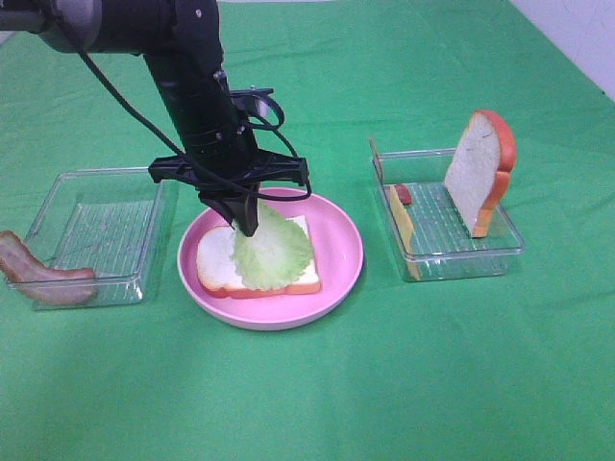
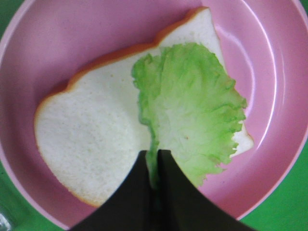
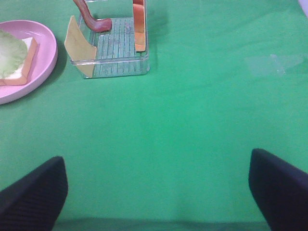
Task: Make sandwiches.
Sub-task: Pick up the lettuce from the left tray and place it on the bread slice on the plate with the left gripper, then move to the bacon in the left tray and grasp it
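Observation:
A white bread slice with orange-brown crust lies flat on the round pink plate. A pale green lettuce leaf rests on the slice's right part. My left gripper is shut on the leaf's stem end, directly over the plate. A second bread slice stands upright in the right clear tray, with a yellow cheese slice and a bacon strip. My right gripper is open over bare cloth, far from the tray.
A left clear tray holds a bacon strip hanging over its front left corner. Green cloth covers the whole table. The left arm reaches in from the upper left.

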{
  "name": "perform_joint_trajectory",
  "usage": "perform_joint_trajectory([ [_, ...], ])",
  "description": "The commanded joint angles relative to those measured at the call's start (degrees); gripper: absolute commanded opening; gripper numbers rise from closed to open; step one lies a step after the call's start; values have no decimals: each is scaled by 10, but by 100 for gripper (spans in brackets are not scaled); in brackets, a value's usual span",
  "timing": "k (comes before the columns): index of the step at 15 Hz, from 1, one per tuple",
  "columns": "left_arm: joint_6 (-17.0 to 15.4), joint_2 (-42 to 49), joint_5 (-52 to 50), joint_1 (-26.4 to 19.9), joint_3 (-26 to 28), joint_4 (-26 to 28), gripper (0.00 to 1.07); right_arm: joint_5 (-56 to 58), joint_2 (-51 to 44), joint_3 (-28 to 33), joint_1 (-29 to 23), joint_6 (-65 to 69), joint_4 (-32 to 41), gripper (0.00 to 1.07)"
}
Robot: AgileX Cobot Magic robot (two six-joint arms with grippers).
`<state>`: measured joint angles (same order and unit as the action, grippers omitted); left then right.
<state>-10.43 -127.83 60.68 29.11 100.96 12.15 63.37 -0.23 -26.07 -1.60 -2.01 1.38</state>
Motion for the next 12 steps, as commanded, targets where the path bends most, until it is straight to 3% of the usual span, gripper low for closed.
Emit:
perform_joint_trajectory([
  [1, -6, 3, 6, 1, -2, -10, 0, -2, -14, 1, 1, -6, 1, 99],
  [3, -3, 3, 1, 1, -1, -13, 46, -2, -14, 1, 1, -6, 1, 99],
  [4, -4, 3, 2, 1, -1, -14, 58, -2, -14, 1, 1, -6, 1, 99],
  [5, -3, 4, 18, 1, 7, -22, 86, -2, -14, 1, 1, -6, 1, 99],
  [6, -1, 5, 37, 2, 21, -35, 102, -2, -14, 1, 1, -6, 1, 99],
  [9, -4, 28, 100, 2, 64, -62, 102, -2, -14, 1, 1, -6, 1, 99],
  [12, -5, 66, 151, 2, 63, -104, 102, -2, -14, 1, 1, -6, 1, 99],
])
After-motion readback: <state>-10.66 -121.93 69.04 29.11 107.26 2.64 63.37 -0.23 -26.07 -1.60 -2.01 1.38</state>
